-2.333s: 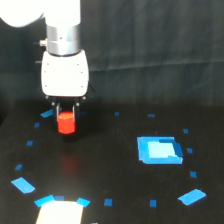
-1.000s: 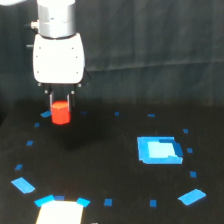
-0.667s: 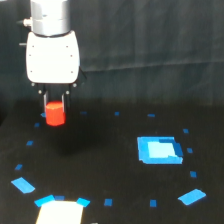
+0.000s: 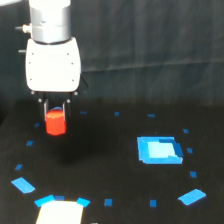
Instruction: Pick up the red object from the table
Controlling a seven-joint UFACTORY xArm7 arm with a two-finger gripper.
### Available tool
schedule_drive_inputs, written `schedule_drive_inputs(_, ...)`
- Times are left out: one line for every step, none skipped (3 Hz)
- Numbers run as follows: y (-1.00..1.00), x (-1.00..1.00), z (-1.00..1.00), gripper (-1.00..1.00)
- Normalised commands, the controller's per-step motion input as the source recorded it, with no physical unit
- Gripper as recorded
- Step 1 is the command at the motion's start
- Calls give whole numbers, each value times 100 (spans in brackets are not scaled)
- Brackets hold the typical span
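The red object (image 4: 55, 123), a short red-orange cylinder, hangs between the fingers of my gripper (image 4: 55, 116) at the exterior view's left. The gripper is shut on it and holds it clear above the black table (image 4: 100, 165). Its dark shadow lies on the table below. The white gripper body and grey arm rise above it. The upper part of the cylinder is held between the fingers.
A larger blue rectangle (image 4: 159, 150) lies on the table at the exterior view's right. Small blue tape marks (image 4: 22, 184) dot the surface in a ring. A white patch (image 4: 60, 212) sits at the front edge. A dark curtain hangs behind.
The gripper has shifted with the red object in it toward the exterior view's left. The object is still clear of the table surface.
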Motion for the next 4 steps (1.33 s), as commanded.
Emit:
schedule_drive_inputs(-100,-34,-6,-93)
schedule_drive_inputs(80,30,74,-100)
schedule_drive_inputs(81,22,13,-100)
schedule_drive_inputs(-88,14,-44,-100)
